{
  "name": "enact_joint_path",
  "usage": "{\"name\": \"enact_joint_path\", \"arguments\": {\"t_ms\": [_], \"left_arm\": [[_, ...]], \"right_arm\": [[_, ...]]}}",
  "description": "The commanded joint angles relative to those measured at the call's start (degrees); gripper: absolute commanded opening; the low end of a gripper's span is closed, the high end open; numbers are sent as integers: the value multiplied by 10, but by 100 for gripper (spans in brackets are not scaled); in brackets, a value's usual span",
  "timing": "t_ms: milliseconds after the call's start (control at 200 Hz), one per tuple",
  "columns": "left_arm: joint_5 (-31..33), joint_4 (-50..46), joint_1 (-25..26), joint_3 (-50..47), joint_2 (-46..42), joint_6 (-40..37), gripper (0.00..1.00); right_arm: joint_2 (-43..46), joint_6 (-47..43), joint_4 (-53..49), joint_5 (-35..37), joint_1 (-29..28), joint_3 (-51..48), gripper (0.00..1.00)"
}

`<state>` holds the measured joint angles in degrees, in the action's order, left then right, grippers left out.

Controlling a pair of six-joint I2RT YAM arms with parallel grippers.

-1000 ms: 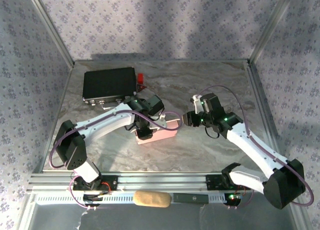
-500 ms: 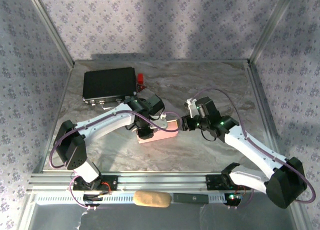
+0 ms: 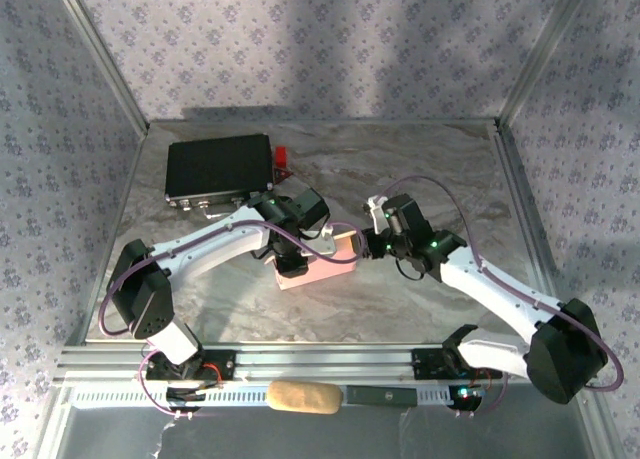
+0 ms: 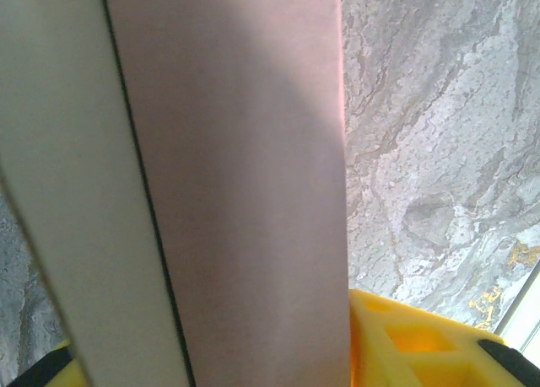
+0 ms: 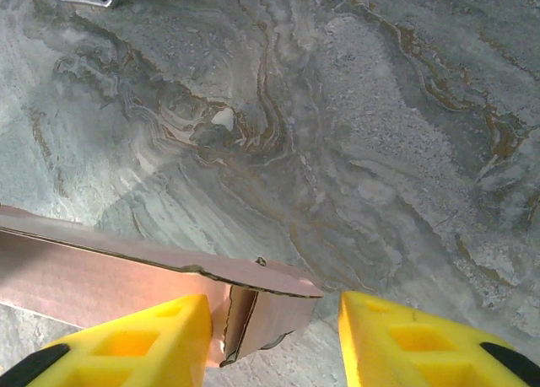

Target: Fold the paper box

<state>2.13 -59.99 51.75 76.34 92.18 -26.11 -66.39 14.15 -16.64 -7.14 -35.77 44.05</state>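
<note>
After standing off to the right, closed in with right claw (image 5: 274, 319), held open, astride the end flap of the paper box (image 3: 322, 267) at mid-tabletop (image 3: 420, 169). Kept left claw (image 4: 228, 357) clamped across it. Looked set for tucking that flap. Caught the flap's raised edge from the right wrist; from above, just a flat pink slab.

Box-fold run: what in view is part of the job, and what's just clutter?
Part of the job:
- paper box
- left gripper, fingers either side of the box
- right gripper, open at the box's end flap

Lying about:
- black case
- small red item beside the case
- tan oblong object at the near edge
</note>
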Motion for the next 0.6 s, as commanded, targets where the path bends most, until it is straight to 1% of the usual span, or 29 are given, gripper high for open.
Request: {"name": "enact_joint_path", "arguments": {"t_ms": [0, 85, 180, 230, 335, 440, 500, 600], "left_arm": [[-12, 6, -2, -6, 7, -12, 40], [-9, 11, -2, -11, 4, -13, 40], [-8, 14, -2, -16, 3, -14, 38], [-6, 16, -2, -16, 1, -14, 38], [-6, 17, -2, -16, 0, -15, 38], [-4, 15, -2, -15, -1, -17, 38], [-4, 16, -2, -15, 0, -18, 38], [-2, 16, -3, -16, -1, -18, 38]], "right_arm": [[-3, 3, -36, 32, -4, -17, 43], [15, 3, -49, 29, -5, -10, 44], [45, -3, -75, 30, -4, 13, 48], [61, -8, -91, 31, -1, 27, 51], [86, -26, -110, 31, 14, 47, 52], [86, -38, -114, 16, 40, 50, 52], [73, -34, -117, 1, 54, 53, 48], [67, -30, -105, -5, 52, 49, 46]]}}
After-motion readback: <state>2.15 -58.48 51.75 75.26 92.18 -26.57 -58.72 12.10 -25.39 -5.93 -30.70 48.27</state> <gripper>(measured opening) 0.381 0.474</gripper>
